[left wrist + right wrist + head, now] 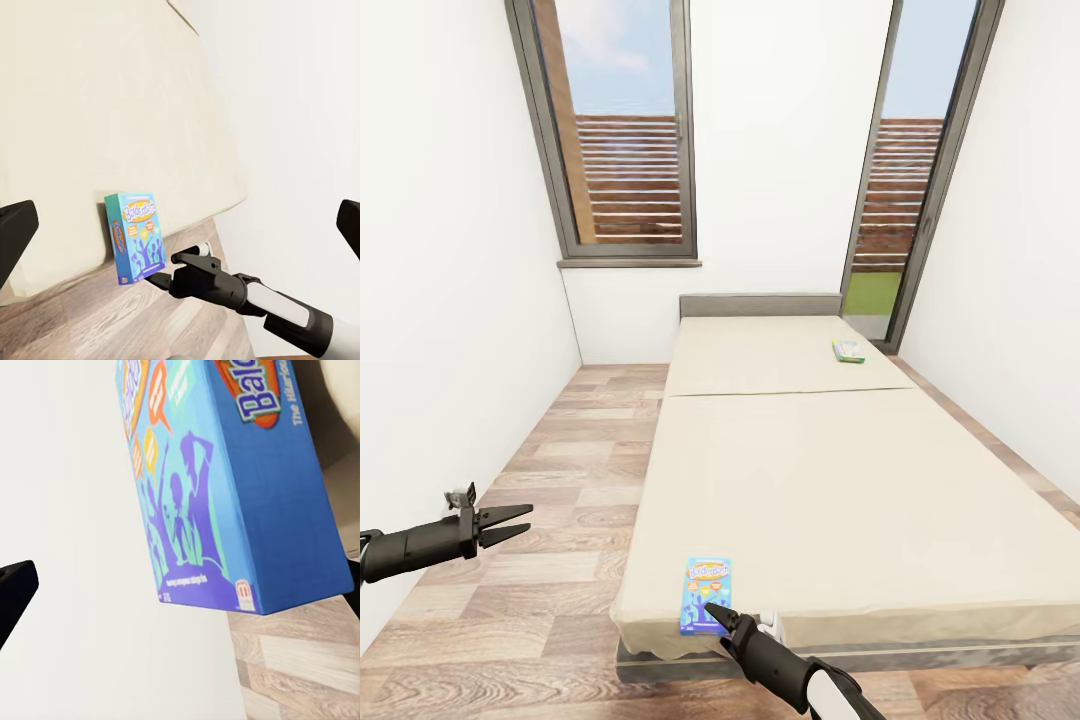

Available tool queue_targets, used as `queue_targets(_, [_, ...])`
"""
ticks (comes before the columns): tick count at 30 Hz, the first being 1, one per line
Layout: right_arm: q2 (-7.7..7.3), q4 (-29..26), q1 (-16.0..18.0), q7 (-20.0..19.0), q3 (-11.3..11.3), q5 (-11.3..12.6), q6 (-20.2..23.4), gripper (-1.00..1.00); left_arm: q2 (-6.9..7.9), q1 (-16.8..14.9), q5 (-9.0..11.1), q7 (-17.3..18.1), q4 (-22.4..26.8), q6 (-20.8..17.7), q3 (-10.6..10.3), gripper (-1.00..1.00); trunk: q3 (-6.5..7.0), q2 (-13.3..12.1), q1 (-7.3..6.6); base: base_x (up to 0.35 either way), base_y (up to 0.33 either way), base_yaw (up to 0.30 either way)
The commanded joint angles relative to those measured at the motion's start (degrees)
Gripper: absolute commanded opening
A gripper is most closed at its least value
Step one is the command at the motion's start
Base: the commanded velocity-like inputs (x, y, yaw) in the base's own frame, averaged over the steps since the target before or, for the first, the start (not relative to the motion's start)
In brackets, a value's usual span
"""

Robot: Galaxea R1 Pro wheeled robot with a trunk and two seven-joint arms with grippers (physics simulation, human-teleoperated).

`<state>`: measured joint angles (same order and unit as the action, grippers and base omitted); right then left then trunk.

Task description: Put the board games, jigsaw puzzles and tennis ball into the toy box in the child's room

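Note:
A blue board game [705,595] with cartoon figures lies flat at the near left corner of the beige bed [840,480]. My right gripper [712,608] reaches its near edge from below. It stands open, with the box's corner [225,487] close in front of its spread fingers; whether they touch it I cannot tell. The left wrist view has the same box [135,236] and right gripper [166,270] at the mattress edge. A second, pale board game [848,350] lies far off near the grey headboard [760,304]. My left gripper [520,522] hangs open over the floor, left of the bed.
White walls close in on both sides. A strip of wood-plank floor [560,480] runs along the bed's left side. A grey-framed window [625,130] and a tall glass door [905,190] stand behind the headboard.

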<state>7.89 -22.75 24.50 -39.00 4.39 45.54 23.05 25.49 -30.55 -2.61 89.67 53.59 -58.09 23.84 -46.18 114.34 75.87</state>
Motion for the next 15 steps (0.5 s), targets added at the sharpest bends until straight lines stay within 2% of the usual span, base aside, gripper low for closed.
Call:
queue_targets(1, [-0.03,0.0,0.0,0.0,0.2,0.5,0.3,1.0,-0.01,0.0,-0.3,0.3,0.0,-0.6,0.0,1.0,-0.05,0.0,-0.01,0.005,0.0,0.0])
queue_targets(15, [-0.06,0.0,0.0,0.0,0.2,0.5,0.3,1.0,0.06,0.0,-0.3,0.3,0.0,-0.6,0.1,1.0,-0.05,0.0,-0.01,0.001,0.0,0.0])
